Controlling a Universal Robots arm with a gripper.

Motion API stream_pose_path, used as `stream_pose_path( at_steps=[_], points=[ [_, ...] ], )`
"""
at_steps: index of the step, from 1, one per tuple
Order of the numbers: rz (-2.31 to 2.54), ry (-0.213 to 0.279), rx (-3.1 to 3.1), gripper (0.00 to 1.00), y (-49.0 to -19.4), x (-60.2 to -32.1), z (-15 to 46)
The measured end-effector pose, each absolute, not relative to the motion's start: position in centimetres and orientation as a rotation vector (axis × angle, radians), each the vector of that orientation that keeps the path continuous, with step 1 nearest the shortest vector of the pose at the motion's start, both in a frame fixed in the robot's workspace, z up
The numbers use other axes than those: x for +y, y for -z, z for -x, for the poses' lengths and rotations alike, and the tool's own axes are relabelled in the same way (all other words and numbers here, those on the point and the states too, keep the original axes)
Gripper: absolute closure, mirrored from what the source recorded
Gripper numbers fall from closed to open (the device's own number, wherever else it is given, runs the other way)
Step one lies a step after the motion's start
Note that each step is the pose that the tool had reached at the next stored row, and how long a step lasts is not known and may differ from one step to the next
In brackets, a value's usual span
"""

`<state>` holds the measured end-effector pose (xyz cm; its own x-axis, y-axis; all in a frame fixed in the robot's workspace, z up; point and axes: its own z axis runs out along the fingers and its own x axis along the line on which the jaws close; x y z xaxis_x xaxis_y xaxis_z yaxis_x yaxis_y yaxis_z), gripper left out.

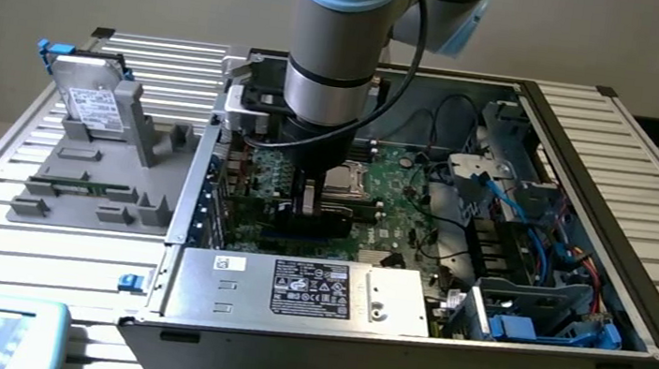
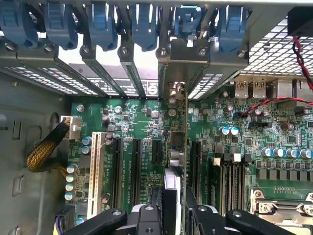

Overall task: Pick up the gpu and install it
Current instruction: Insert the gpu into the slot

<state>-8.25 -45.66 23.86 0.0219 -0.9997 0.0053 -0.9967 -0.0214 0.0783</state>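
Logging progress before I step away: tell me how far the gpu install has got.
Done: the gpu is off the tray and inside the case. In hand: the hand grips it edge-on over the motherboard, its bracket at the rear slots. Left: whether it is fully seated cannot be told.

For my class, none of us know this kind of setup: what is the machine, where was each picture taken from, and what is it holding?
A robot arm reaches into an open computer case. One picture looks on from outside; the other comes from a camera on the arm's wrist, looking down at the green motherboard. The gripper holds the gpu, a thin card seen edge-on, standing upright over the motherboard's slots, its metal bracket at the case's rear openings. Beside the case, a grey tray carries a hard drive.
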Motion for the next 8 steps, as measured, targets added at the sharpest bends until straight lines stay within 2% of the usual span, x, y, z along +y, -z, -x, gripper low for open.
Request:
stream_pose_path(
  at_steps=[8],
  points=[
    [-2.202,0.079,-2.155,0.71,-23.86,-45.66,8.26]
  ],
)
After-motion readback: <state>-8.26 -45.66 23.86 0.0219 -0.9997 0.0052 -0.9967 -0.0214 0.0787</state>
